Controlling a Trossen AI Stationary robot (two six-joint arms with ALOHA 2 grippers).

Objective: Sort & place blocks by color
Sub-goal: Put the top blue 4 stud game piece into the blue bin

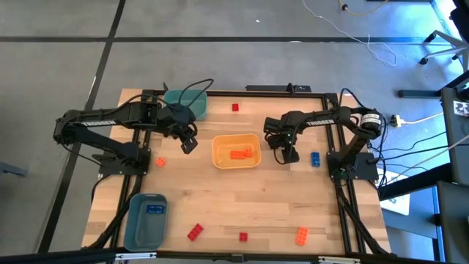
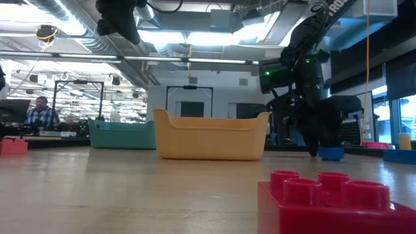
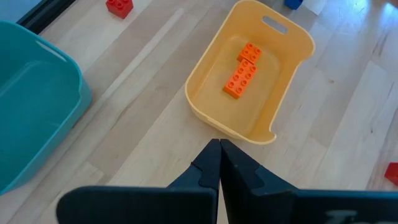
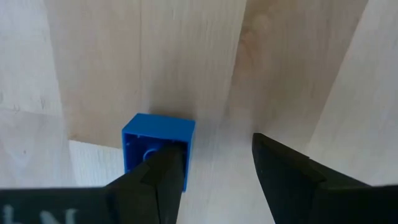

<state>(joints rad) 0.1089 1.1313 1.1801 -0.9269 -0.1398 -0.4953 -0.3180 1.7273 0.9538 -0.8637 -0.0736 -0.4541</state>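
My right gripper hangs open just above the table, right of the yellow bin, fingers pointing down. In the right wrist view a small blue block lies on the wood, partly behind one finger and outside the gap between the fingers. The low view shows this block beside the gripper. A second blue block lies further right. My left gripper waits shut in the air between the teal bin and the yellow bin. Two orange blocks lie in the yellow bin. My right gripper has one finger standing in front of the blue block's near corner. That finger hides the spot, so I cannot tell whether it touches the block. The block sits flat on the table.
A blue bin at the near left holds a blue block. Loose blocks: red at the far side, orange at the left, red, red and orange along the near edge.
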